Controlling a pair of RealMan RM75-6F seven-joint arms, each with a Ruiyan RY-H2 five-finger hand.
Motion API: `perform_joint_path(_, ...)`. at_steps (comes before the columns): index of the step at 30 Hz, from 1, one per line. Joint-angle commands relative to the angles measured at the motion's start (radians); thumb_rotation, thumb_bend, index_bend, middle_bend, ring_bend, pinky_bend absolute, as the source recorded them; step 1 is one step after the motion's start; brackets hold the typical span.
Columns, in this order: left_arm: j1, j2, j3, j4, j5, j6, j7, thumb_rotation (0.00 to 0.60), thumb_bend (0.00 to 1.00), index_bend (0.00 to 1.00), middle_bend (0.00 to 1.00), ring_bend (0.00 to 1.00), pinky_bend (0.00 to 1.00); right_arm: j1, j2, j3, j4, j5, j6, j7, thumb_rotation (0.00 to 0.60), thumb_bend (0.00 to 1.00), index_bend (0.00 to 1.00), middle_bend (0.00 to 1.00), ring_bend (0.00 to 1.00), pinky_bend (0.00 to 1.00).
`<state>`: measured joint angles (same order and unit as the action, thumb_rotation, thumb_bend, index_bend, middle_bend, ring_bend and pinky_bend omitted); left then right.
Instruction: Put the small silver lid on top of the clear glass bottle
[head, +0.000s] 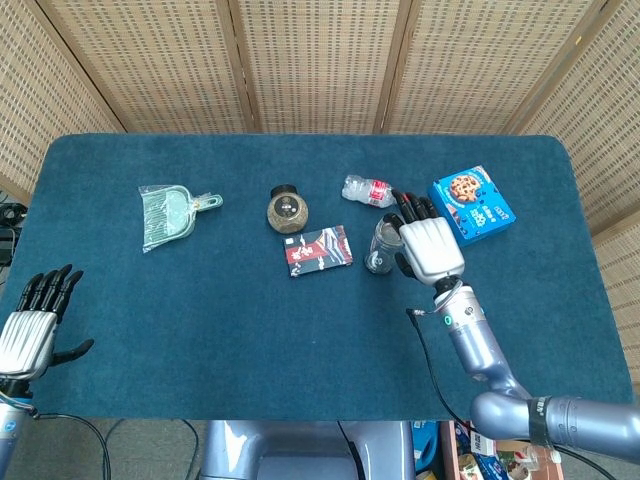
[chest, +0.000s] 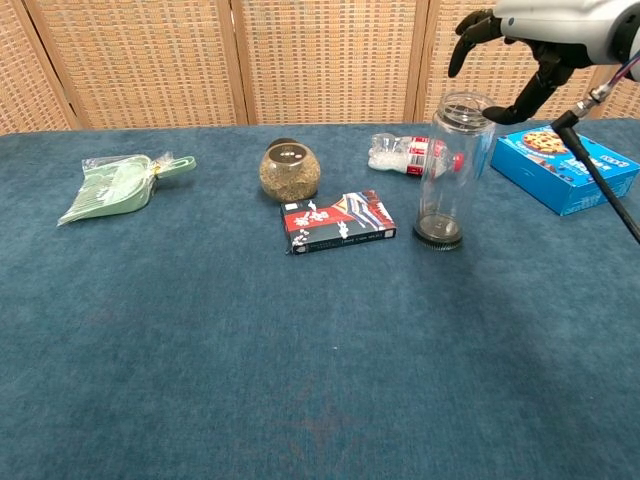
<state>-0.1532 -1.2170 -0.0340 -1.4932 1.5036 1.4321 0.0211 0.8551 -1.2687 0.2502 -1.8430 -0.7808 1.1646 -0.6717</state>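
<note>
The clear glass bottle (head: 383, 244) (chest: 451, 170) stands upright right of the table's middle, its mouth uncovered in the chest view. My right hand (head: 431, 249) (chest: 527, 27) hovers just above and to the right of its rim, fingers spread and curved downward, with nothing visible in it. No small silver lid shows in either view; the palm is hidden from the head camera. My left hand (head: 31, 321) rests open at the table's near left edge, far from the bottle.
A blue cookie box (head: 472, 202) (chest: 565, 165) lies right of the bottle and a plastic water bottle (head: 366, 190) (chest: 405, 152) behind it. A card box (head: 318, 249), a round jar (head: 287, 208) and a green dustpan (head: 170, 215) lie to the left.
</note>
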Motion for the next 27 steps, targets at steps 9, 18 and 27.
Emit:
perform_joint_path(9,-0.002,-0.002,0.000,-0.004,-0.002,-0.003,0.010,0.600,0.19,0.00,0.00,0.00,0.00,0.011,-0.013,-0.003,0.035,0.013,-0.025,0.013,0.600,0.73,0.30,0.00,0.00,0.15)
perform_joint_path(18,-0.004,-0.003,0.000,-0.001,-0.004,-0.008,0.009,0.600,0.19,0.00,0.00,0.00,0.00,0.013,-0.019,-0.009,0.042,0.015,-0.027,0.014,0.600,0.79,0.30,0.00,0.00,0.15)
perform_joint_path(27,-0.003,-0.001,-0.001,-0.001,-0.004,-0.006,0.006,0.600,0.19,0.00,0.00,0.00,0.00,0.022,-0.028,-0.011,0.049,0.028,-0.031,0.005,0.600,0.79,0.30,0.00,0.00,0.15)
